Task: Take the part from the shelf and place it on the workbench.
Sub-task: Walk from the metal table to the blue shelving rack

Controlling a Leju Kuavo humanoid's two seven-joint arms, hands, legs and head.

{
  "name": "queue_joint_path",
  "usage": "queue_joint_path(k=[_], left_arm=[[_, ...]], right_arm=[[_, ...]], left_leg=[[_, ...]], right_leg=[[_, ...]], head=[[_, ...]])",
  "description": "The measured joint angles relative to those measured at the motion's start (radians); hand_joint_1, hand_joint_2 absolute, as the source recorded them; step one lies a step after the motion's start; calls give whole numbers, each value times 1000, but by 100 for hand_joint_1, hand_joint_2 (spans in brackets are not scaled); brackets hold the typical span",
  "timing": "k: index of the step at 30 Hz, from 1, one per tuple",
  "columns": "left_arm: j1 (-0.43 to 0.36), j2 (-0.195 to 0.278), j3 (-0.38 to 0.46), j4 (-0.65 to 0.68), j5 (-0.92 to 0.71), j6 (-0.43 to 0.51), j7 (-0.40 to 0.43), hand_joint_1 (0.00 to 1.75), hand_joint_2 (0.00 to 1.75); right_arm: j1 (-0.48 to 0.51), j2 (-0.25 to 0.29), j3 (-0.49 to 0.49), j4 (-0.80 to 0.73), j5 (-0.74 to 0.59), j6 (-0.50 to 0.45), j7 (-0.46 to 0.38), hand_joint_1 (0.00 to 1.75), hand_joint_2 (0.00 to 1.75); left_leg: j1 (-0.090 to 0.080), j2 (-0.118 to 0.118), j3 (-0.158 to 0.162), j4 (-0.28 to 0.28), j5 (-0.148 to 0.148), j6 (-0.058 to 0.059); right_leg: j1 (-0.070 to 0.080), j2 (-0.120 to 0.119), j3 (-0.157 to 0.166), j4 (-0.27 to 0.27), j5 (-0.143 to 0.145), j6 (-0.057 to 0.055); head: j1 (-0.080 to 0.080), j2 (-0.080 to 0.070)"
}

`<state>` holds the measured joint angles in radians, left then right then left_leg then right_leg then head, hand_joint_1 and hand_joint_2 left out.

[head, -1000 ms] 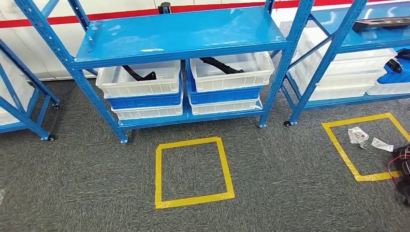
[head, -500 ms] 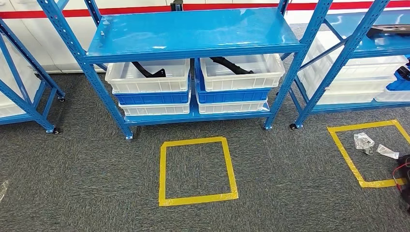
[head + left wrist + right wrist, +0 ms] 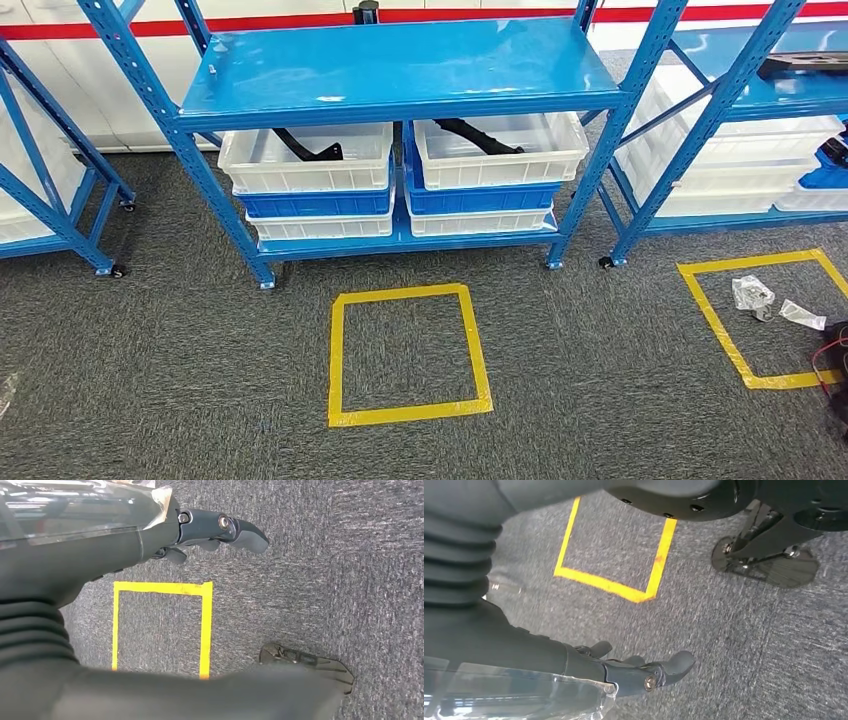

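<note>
Blue shelf (image 3: pixel 400 70), four white bins, one black part in each of the top two.

We log the left part (image 3: pixel 310 148) in the left bin (image 3: pixel 305 160), long axis running far-left to near-right; right part (image 3: pixel 478 135) likewise. Our left hand (image 3: pixel 220 530) and right hand (image 3: pixel 644 672) hang over carpet, fingers loosely apart, holding nothing.

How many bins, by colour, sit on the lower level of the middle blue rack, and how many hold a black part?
White bins: 4, namely top left, top right, bottom left, bottom right.
Blue bins: 2, left and right.
Black parts: 2, left and right, in the top white bins.
Total bins: 6.
</note>
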<state>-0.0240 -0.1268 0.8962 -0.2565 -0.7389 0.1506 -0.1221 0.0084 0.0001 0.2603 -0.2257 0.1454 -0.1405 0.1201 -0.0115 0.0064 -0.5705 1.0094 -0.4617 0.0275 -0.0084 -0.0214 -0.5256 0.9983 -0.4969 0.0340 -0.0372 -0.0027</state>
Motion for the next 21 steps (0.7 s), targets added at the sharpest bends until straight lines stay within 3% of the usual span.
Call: queue_joint_path(k=[21], left_arm=[[111,78,-579,-83,500,-99,79,0,0]], right_arm=[[89,-1,-158,-95,-98,93,-78,0,0]], left_leg=[[2,0,0,0,0,0]], right_leg=[[1,0,0,0,0,0]], head=[[0,0]])
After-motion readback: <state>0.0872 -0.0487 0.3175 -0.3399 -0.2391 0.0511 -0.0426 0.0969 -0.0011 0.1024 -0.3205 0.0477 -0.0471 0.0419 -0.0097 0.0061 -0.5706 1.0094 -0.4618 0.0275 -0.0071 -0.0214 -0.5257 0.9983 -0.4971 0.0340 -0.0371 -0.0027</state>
